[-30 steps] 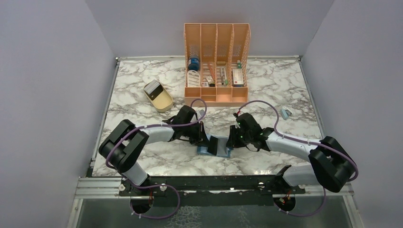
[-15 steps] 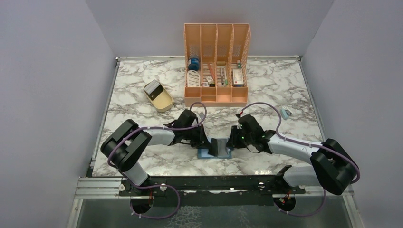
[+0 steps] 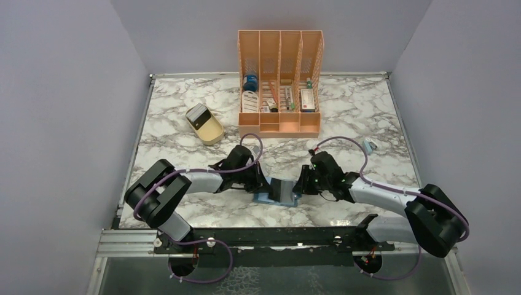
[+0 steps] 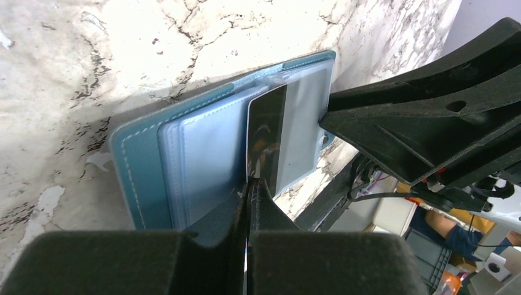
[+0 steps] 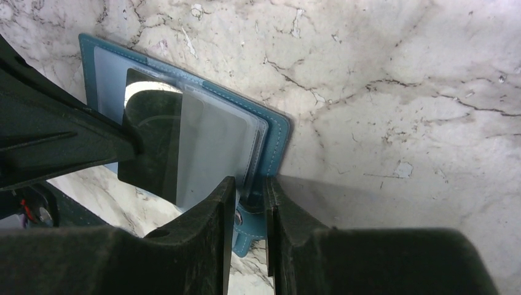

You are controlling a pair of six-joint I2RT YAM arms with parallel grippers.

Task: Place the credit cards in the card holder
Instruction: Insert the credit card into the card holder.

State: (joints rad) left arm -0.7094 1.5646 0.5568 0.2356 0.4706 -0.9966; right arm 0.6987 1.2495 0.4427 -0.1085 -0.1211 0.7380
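Note:
The teal-blue card holder lies open on the marble table between my two grippers. In the left wrist view its light blue inside faces up. My left gripper is shut on a dark credit card, which lies nearly flat with its far part in a clear pocket. My right gripper is shut on the holder's right edge by the snap tab. The card and the left gripper's fingers show in the right wrist view. In the top view the left gripper and the right gripper flank the card.
An orange slotted organiser with small items stands at the back. A beige tray holding a greyish card sits back left. A small blue object lies at the right. The table's near edge is just in front of the holder.
The dark card is still over the holder. Both grippers stay at the holder with only small shifts.

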